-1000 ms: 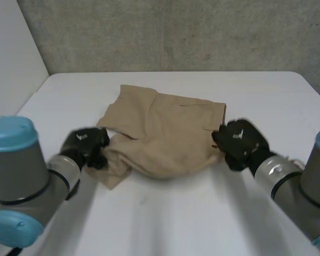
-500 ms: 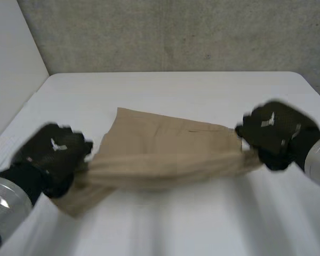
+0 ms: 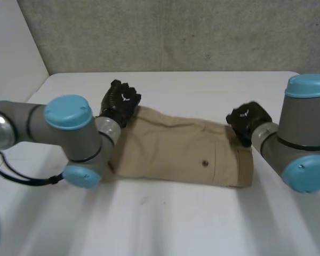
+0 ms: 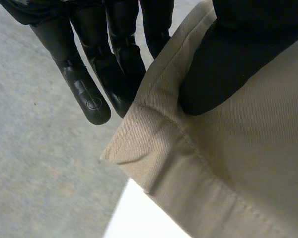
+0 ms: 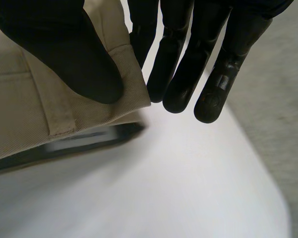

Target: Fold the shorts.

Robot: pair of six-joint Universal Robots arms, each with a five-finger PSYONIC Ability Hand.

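The tan shorts are stretched between my hands, their far edge held up above the middle of the white table. My left hand holds their far left corner; in the left wrist view its thumb presses a hemmed corner of the shorts against straight fingers. My right hand holds the far right corner. In the right wrist view the thumb pinches the waistband corner of the shorts against the fingers. A small button shows on the top face of the cloth.
A grey wall stands behind the table's far edge. Both arms reach out over the table, the left elbow beside the shorts' left end and the right elbow beside their right end.
Both hands lifted the shorts' near edge, carried it away from me and still hold it up at the far side. The shorts do not lie flat yet.
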